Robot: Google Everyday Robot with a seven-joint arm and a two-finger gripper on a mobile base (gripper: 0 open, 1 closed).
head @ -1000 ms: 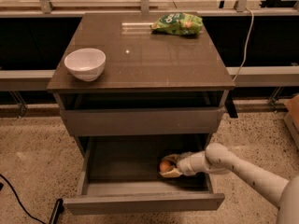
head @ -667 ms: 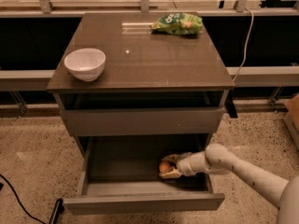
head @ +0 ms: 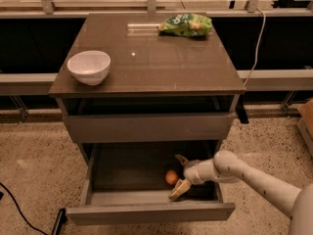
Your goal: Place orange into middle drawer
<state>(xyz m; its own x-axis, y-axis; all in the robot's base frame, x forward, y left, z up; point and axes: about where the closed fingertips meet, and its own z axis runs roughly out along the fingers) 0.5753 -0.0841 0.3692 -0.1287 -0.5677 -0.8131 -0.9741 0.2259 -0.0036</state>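
The gripper [head: 180,175] reached into the pulled-out middle drawer [head: 146,212], fingers spread wide and clamping nothing. The orange [head: 171,177] lay on the drawer floor at the gripper's nine o'clock, seemingly just free of the fingertips. The placing looked done, leaving only a clear withdrawal.

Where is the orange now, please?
The orange lies on the floor of the middle drawer, right of centre in the camera view, beside the open gripper.

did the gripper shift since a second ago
No. The gripper sits at the same spot over the right of the drawer floor, judged against the drawer front; only its fingers have opened, freeing the orange.
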